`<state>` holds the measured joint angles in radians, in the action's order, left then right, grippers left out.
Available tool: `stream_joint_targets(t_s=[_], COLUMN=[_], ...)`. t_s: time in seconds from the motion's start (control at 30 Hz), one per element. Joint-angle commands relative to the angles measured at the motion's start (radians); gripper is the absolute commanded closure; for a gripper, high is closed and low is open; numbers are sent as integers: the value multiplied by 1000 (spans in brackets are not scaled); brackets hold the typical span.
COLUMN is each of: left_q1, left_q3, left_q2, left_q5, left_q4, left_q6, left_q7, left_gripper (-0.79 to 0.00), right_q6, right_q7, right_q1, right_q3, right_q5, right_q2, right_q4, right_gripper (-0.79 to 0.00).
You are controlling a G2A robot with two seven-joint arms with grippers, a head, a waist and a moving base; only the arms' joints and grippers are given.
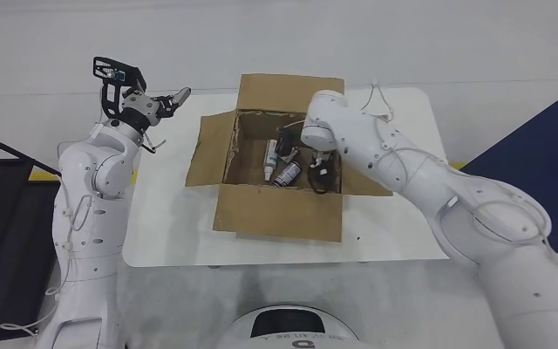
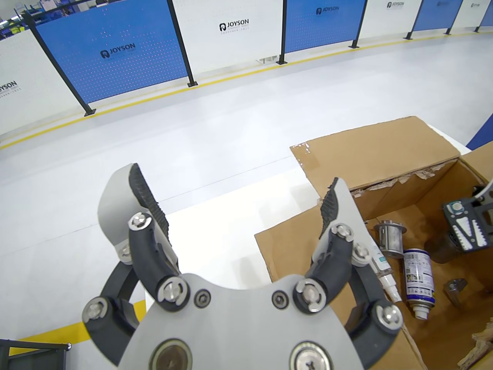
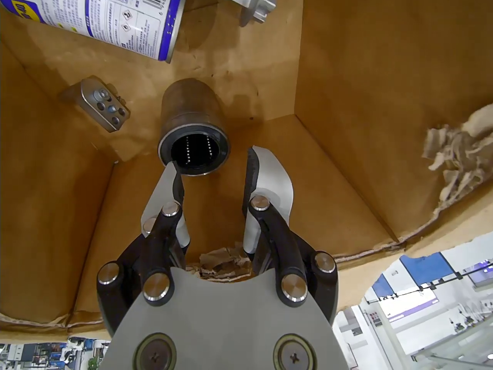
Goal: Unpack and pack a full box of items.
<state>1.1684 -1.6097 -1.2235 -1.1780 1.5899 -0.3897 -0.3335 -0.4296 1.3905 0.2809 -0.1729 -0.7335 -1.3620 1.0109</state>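
A: Top view?
B: Open cardboard box (image 1: 277,216) in the middle of the white table (image 1: 392,236), flaps out. Spray can (image 1: 286,172) and tube (image 1: 269,162) lie on its floor, tube left of the can. Right gripper (image 1: 316,177) is down inside the box, in its right half. Left gripper (image 1: 180,94) hangs above the table's far-left corner, left of the box.
A: Left wrist?
B: Left gripper spread wide, nothing in it. Flanged metal part (image 2: 389,234) lies just beyond the tube.
A: Right wrist?
B: Right gripper partly open, gripping nothing. One fingertip (image 3: 171,180) is at the rim of a linear bearing (image 3: 192,125) standing upright on the box floor; contact unclear. Small bracket (image 3: 102,105) sits near the bearing.
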Motion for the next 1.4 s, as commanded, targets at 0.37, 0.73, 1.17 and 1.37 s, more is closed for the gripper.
stream_joint_targets(t_s=[0.37, 0.73, 1.17, 1.37], left_q1=[0, 0, 0, 0], left_q3=[0, 0, 0, 0], left_q2=[0, 0, 0, 0], left_q5=[0, 0, 0, 0], left_q4=[0, 0, 0, 0], left_q6=[0, 0, 0, 0], left_q7=[0, 0, 0, 0], left_gripper=[-785, -785, -785, -785], right_q6=[-16, -3, -46, -65], right_q7=[-23, -3, -46, -65], right_q1=[-11, 8, 20, 13], right_q3=[-2, -2, 3, 2], right_q5=[-22, -48, -63, -63], right_q2=[-86, -124, -188, -214], right_q4=[-134, -215, -329, -372], right_gripper=[-296, -271, -132, 0])
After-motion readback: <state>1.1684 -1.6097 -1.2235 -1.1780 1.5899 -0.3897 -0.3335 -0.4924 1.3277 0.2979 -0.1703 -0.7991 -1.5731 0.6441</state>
